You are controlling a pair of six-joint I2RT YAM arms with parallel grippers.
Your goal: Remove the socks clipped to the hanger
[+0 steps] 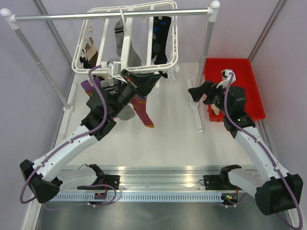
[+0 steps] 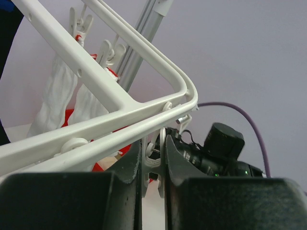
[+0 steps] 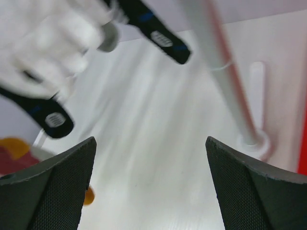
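Gripping one white clip (image 2: 154, 164) of the hanger (image 2: 110, 96) with your left tool (image 2: 152, 149), right tool (image 3: 151, 158) spread apart, two white socks (image 2: 53, 96) clipped.

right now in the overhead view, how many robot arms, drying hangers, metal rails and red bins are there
robot arms: 2, left arm and right arm
hanger: 1
metal rail: 1
red bin: 1
total: 5

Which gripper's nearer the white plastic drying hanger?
Left. The left gripper sits at the hanger's near edge, shut on a white clip; right gripper, open, is beside the red plastic tray.
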